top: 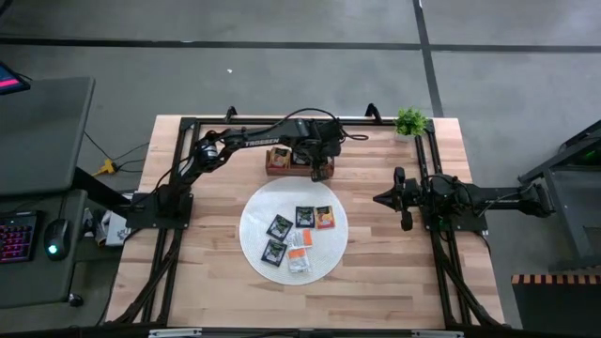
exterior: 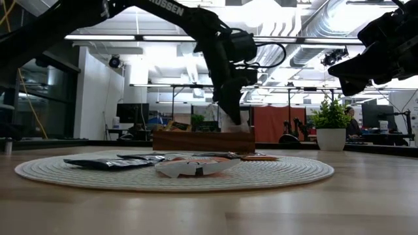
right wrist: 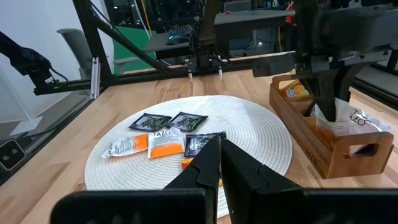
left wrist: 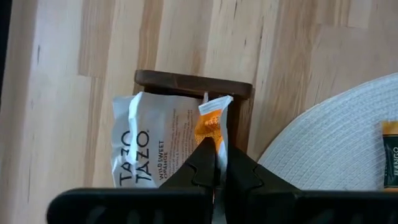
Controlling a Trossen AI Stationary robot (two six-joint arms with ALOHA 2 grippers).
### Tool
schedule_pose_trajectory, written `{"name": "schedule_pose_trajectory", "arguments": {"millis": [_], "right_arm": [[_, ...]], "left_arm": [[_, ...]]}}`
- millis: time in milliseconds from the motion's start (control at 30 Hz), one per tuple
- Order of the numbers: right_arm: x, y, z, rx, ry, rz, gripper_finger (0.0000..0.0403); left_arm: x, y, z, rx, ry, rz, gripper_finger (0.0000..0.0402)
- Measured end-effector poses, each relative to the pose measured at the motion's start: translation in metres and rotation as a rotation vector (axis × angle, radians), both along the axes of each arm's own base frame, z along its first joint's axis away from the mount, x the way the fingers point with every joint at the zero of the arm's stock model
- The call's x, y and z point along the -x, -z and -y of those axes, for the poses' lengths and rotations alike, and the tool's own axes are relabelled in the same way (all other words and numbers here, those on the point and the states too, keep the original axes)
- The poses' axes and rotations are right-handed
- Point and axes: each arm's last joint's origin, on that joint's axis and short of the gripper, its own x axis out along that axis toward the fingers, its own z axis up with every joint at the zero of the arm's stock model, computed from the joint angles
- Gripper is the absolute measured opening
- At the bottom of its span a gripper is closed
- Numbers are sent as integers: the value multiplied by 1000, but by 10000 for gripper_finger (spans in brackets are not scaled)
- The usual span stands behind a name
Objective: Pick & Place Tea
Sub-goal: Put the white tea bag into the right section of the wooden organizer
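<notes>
Now placing: left gripper (left wrist: 216, 163) pinched on an orange sachet (left wrist: 211, 124) over the tray (top: 299, 160), upper centre. Next, release. Right gripper (right wrist: 219, 155) closed, empty, idle.

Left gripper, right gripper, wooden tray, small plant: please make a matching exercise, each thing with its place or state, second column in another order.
Things:
1. left gripper
2. right gripper
3. wooden tray
4. small plant

Places or states:
A. at the table's far right corner
B. over the tray's end compartment, shut on an orange-and-white sachet
C. beyond the round mat
D. shut, holding nothing, at the table's right side

Pairs: 1-B, 2-D, 3-C, 4-A
</notes>
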Motion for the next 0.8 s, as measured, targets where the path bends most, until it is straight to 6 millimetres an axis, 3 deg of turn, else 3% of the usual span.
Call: {"name": "schedule_pose_trajectory", "arguments": {"millis": [433,800], "right_arm": [[0,0,0,0,0,0,12],[0,0,0,0,0,0,12]], "left_arm": [[5,2,-3,-142,18,-98,118],[6,-2,-6,-245,-22,-131,179]]}}
